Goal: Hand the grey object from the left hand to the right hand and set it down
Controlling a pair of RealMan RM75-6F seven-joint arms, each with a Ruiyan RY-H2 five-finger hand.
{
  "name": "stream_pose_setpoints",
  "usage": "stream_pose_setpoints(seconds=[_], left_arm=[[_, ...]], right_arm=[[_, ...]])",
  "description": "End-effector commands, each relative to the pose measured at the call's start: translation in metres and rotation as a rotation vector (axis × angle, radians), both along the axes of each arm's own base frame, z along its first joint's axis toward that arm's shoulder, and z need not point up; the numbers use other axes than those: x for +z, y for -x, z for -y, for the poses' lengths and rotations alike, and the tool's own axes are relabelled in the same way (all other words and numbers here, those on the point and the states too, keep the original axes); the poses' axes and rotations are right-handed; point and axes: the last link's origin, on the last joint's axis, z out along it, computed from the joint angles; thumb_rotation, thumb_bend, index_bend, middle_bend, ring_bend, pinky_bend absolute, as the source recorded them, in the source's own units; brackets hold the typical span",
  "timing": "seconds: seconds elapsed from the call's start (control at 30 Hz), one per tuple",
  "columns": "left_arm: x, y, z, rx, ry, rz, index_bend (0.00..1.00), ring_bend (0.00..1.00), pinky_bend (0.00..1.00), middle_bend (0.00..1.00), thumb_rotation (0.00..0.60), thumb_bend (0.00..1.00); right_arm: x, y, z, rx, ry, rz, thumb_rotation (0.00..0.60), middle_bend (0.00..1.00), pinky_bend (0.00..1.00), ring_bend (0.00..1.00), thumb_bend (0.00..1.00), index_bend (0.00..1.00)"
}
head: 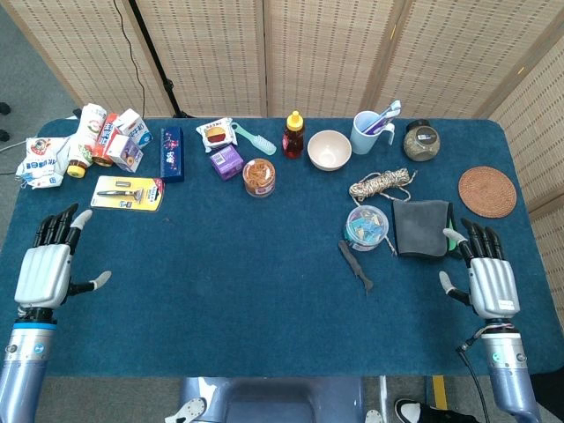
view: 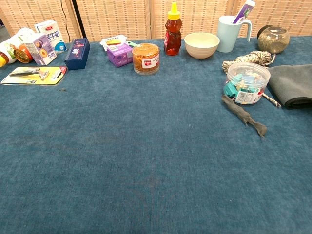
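Left hand (head: 44, 269) flat, fingers apart, empty, right hand (head: 487, 278) likewise, beside grey object (head: 421, 227)

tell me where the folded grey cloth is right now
In the head view the grey cloth lies flat on the table's right side, beside the clip tub, just left of the right hand's fingers.

Matt, napped blue cloth over table (view: 146, 161); glossy clear plastic tub (view: 246, 83); soft grey folded cloth (head: 420, 227); woven coaster (head: 486, 191).
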Motion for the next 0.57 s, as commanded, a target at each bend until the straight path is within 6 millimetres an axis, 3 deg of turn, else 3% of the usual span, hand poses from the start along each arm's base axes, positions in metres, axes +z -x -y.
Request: stream_pose_setpoints(seconds=[0.03, 0.23, 0.57], left_arm=[[0.003, 0.011, 0.007, 0.021, -0.013, -0.004, 0.01, 0.00, 0.00, 0.00, 0.548, 0.00], [0.007, 0.022, 0.017, 0.052, -0.034, 0.009, 0.05, 0.00, 0.00, 0.00, 0.560, 0.00], [0.008, 0.024, 0.022, 0.059, -0.063, 0.056, 0.06, 0.00, 0.00, 0.00, 0.578, 0.00]], right_arm=[[0.004, 0.004, -0.007, -0.031, 0.006, -0.016, 0.600, 0.06, 0.00, 0.00, 0.35, 0.20], [0.007, 0.009, -0.018, -0.073, 0.022, -0.027, 0.600, 0.07, 0.00, 0.00, 0.36, 0.21], [0.014, 0.011, -0.027, -0.106, 0.055, -0.031, 0.600, 0.08, 0.00, 0.00, 0.35, 0.23]])
